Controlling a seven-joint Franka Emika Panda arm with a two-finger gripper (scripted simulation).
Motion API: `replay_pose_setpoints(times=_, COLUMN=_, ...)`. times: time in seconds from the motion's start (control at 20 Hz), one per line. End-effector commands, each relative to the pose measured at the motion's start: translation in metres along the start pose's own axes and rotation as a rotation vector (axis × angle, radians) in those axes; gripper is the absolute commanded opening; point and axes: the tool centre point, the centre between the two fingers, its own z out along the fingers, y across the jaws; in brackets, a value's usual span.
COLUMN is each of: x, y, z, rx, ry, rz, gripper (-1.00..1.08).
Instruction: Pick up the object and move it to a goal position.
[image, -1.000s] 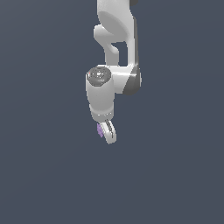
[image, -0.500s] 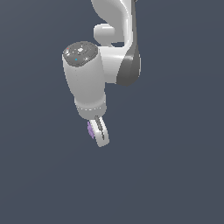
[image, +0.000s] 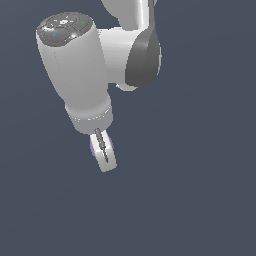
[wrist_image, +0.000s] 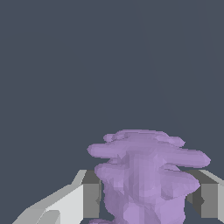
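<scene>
The white arm hangs in the exterior view with its gripper (image: 103, 152) pointing down. The object (image: 93, 147), a small light-purple lumpy thing, shows as slivers on both sides of the white finger that hides the rest of it. In the wrist view the object (wrist_image: 144, 173) is large and lumpy, clamped between the two finger pads (wrist_image: 91, 194), one on each side. The gripper (wrist_image: 146, 197) is shut on the object and holds it in the air above the plain dark ground.
Only a plain dark grey-blue surface (image: 200, 200) shows around the arm in both views. No goal marker shows.
The arm has come much closer to the exterior camera and moved toward that view's left, carrying the purple object with it. The grip is unchanged.
</scene>
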Motion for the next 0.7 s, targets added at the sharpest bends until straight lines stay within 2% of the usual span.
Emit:
replay_pose_setpoints(times=0.0, x=0.004, y=-0.004, z=-0.009, rx=-0.001, ry=-0.001, rz=-0.001, gripper=-1.00)
replay_pose_setpoints(times=0.65, x=0.013, y=-0.012, z=-0.025, rx=0.000, ry=-0.001, rz=-0.001, gripper=-1.00)
